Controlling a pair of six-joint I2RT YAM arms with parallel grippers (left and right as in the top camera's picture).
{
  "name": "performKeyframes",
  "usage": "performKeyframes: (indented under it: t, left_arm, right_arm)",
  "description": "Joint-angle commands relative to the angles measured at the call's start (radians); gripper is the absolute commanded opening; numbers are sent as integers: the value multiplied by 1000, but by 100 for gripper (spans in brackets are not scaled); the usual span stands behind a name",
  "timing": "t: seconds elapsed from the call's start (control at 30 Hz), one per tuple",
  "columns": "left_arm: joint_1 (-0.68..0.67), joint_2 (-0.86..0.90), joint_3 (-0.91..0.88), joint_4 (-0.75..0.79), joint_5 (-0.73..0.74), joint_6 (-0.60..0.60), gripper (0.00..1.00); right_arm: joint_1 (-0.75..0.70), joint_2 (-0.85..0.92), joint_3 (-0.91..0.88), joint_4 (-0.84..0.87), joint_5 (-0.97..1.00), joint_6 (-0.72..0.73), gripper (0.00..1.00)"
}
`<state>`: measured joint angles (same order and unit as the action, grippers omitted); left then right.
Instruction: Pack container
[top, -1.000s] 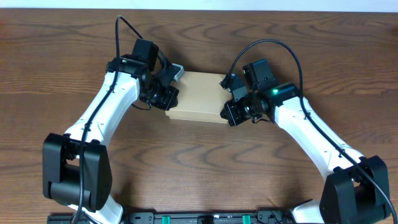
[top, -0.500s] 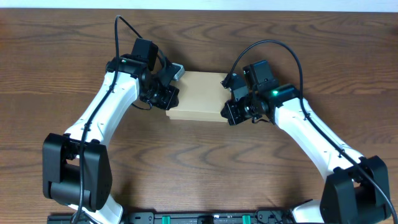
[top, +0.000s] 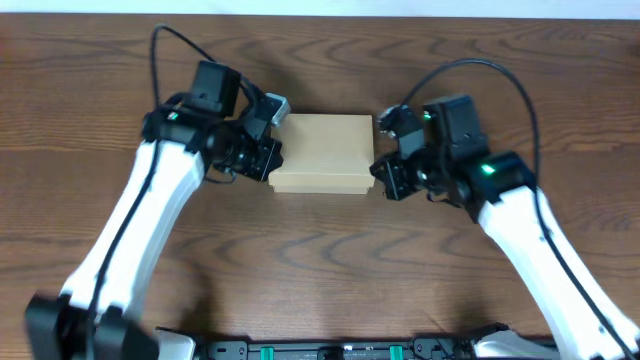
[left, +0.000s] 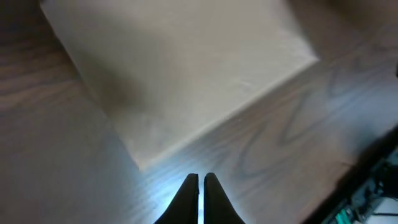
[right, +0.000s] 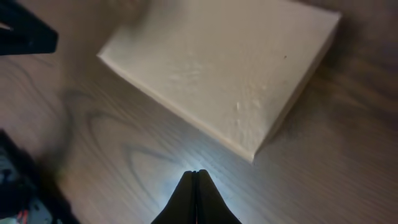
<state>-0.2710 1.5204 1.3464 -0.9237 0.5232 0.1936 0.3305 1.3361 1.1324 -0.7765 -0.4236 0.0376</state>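
Observation:
The container (top: 322, 152) is a plain tan cardboard box with its lid closed flat, lying on the wooden table mid-back. It also shows in the left wrist view (left: 180, 68) and in the right wrist view (right: 224, 68). My left gripper (top: 268, 160) is raised well above the box's left edge, fingers shut and empty (left: 200, 180). My right gripper (top: 385, 178) is raised well above the box's right edge, fingers shut and empty (right: 196, 175). Neither touches the box.
A dark wood-grain table (top: 320, 260) lies under everything. A black rail with green marks (top: 330, 350) runs along the front edge. Black cables loop over both arms.
Both grippers have risen, with little sideways movement. The box stays closed and in about the same place.

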Motion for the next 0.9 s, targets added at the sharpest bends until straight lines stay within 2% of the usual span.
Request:
performKeyframes:
  t: [0.0, 0.2, 0.3, 0.4, 0.43, 0.47, 0.5, 0.53, 0.87]
  left_arm:
    - [-32, -135, -48, -8, -10, -15, 6]
    - [-61, -391, -268, 54, -34, -52, 6]
    - [-61, -522, -398, 89, -33, -80, 6]
    - [-61, -620, -472, 129, -33, -86, 6]
    - [-61, -645, -481, 138, -34, -86, 6]
    - [-61, -661, -484, 142, -35, -86, 20]
    - [-61, -674, -484, 144, -41, -88, 57]
    - [-61, -685, -484, 152, -52, -90, 96]
    - [-61, -689, -484, 112, -56, -90, 95]
  right_arm:
    - [-16, -118, 8, -35, 2, -60, 1]
    - [-16, -283, -150, -3, -3, -56, 1]
    - [-16, -359, -275, 53, -6, -9, 2]
    - [-16, -402, -328, 95, -6, 43, 2]
    - [-16, -410, -331, 100, -5, 63, 7]
    - [-16, -410, -331, 100, -6, 74, 27]
    - [-15, -410, -331, 97, -6, 91, 50]
    - [-15, -406, -331, 91, -6, 109, 99]
    - [-15, -351, -331, 88, 2, 126, 99]
